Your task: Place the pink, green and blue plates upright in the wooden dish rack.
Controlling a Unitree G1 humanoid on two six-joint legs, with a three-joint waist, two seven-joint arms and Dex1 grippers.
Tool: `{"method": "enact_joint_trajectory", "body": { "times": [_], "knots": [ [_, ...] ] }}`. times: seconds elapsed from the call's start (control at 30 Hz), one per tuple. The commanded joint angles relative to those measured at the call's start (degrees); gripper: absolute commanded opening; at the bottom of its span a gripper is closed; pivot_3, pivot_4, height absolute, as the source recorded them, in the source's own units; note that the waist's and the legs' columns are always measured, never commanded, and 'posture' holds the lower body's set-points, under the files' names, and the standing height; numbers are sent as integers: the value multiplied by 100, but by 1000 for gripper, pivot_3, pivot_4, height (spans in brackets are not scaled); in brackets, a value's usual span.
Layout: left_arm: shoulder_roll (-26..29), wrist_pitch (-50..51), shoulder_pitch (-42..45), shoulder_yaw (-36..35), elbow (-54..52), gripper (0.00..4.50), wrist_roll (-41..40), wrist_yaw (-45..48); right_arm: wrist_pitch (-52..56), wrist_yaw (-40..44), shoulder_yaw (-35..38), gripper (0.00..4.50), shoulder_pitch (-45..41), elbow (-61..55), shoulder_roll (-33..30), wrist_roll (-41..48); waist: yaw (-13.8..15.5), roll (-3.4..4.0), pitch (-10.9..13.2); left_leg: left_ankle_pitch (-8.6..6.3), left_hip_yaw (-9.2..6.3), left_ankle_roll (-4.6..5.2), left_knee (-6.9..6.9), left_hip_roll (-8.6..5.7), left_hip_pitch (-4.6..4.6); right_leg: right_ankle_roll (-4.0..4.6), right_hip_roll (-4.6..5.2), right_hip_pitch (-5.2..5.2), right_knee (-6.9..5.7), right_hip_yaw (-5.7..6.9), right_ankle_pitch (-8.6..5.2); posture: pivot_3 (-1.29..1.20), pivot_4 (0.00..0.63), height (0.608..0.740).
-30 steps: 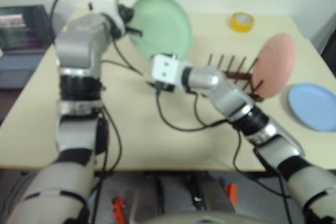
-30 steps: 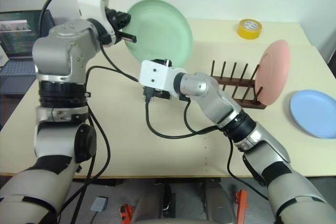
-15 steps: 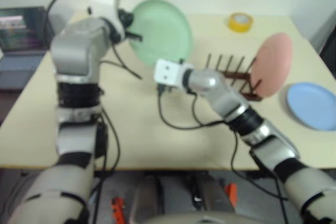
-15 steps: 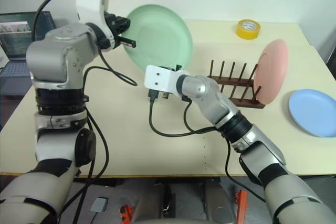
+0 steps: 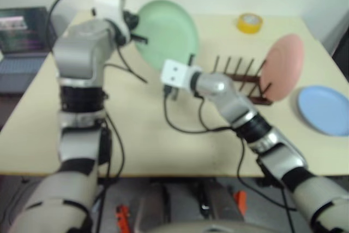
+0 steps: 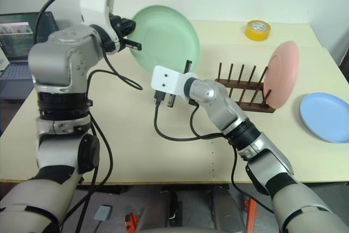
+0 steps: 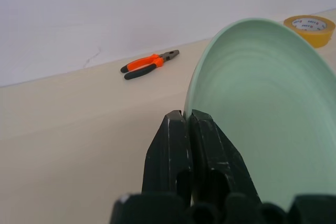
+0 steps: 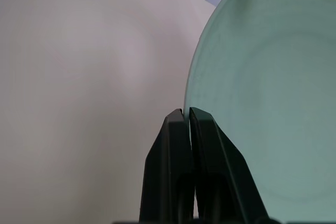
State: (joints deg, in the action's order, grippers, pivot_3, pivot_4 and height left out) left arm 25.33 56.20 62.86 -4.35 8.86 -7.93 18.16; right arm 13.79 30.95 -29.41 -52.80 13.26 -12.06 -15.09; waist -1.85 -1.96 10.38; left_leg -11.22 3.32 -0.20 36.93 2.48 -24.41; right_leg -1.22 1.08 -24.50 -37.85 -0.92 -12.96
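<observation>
At the far left edge a laptop (image 6: 16,39) sits open beside the counter (image 6: 125,135). The left claw (image 6: 132,35) is raised above the counter's left half, its two black fingers (image 7: 176,150) clenched on the rim of the green plate (image 6: 163,36), which stands on edge in the air, its hollow face turned toward the camera. In the left wrist view a pair of orange-handled pliers (image 7: 149,64) lies on the counter beyond that plate, near the wall.

Just below the plate's lower edge comes the right claw (image 6: 188,68) — its fingers (image 8: 178,150) are pressed tight on the green plate's rim too, so both claws grip the same plate, one at its left edge, the other at its bottom edge.

To the right stands the wooden dish rack (image 6: 242,94), dark brown, with its thin pegs pointing up. The pink plate (image 6: 283,73) stands upright at the rack's right end, leaning slightly among the last pegs. Behind the rack, toward the far side of the counter, rests a yellow tape roll (image 6: 258,29), well apart from the plates.

Farthest right, the blue plate (image 6: 324,117) lies flat on the counter — near the rack's right end but not touching it.
</observation>
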Motion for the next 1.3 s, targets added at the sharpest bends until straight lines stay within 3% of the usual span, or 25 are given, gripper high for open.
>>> {"method": "enact_joint_trajectory", "body": {
  "times": [0.03,0.13,0.43,0.47,0.6,0.7,0.9,1.07,1.2,1.3],
  "knots": [
    [26,54,171,-72,-199,237,-97,35,-93,-107,227,5,-29,-24,18,-94,0,0,0,0,0,0,0,0,0,-1,0,0,0,0,0,0,150,740],
    [35,46,165,-83,-194,1072,-126,49,-138,-124,249,0,-48,30,33,-119,1,0,0,0,0,0,0,0,0,-1,0,0,0,0,-1,0,150,740],
    [97,9,139,-64,-149,4351,-150,69,-260,-142,333,0,-78,170,81,-191,-1,0,0,0,0,0,-2,1,0,-1,0,-1,1,-1,-1,0,150,740],
    [118,2,143,-51,-131,4468,-141,88,-264,-143,340,0,-78,169,83,-191,-1,0,0,0,0,0,-2,0,0,-1,0,-1,1,-1,-1,0,150,740],
    [298,-249,187,-37,-88,4468,-123,285,-293,-147,372,0,-60,134,80,-175,-5,0,0,0,0,0,-2,0,0,-3,0,-1,1,-1,-2,0,150,740],
    [824,-1115,102,4,-97,4468,-215,1138,-473,-71,513,0,-41,-34,96,27,-14,0,0,0,0,0,-5,2,-1,-1,-1,-9,0,-3,-1,0,150,740],
    [1896,-2684,-286,-702,-55,4468,-844,2753,-259,229,1261,0,33,-637,117,853,-20,1,0,0,5,-2,-20,6,-3,14,0,-22,-1,-6,-5,0,150,740],
    [2191,-2977,-400,-1229,315,4468,-1276,3091,-72,309,1651,0,117,-990,17,1215,10,0,0,-1,9,-3,-16,7,-3,14,-1,-19,-1,3,-9,0,150,740],
    [2281,-2887,-1086,-1686,-1,4468,-1965,3745,876,339,2803,0,115,-1506,-29,2449,17,-1,0,-1,8,-3,-6,4,-3,-11,5,-10,-1,3,-20,0,150,740],
    [2253,-2828,-1598,-1616,-328,4468,-2204,4005,1721,308,3551,0,25,-1711,-174,3309,30,-2,-1,-1,4,-3,-1,4,-3,11,9,-4,2,5,-3,0,150,740]
  ]
}}
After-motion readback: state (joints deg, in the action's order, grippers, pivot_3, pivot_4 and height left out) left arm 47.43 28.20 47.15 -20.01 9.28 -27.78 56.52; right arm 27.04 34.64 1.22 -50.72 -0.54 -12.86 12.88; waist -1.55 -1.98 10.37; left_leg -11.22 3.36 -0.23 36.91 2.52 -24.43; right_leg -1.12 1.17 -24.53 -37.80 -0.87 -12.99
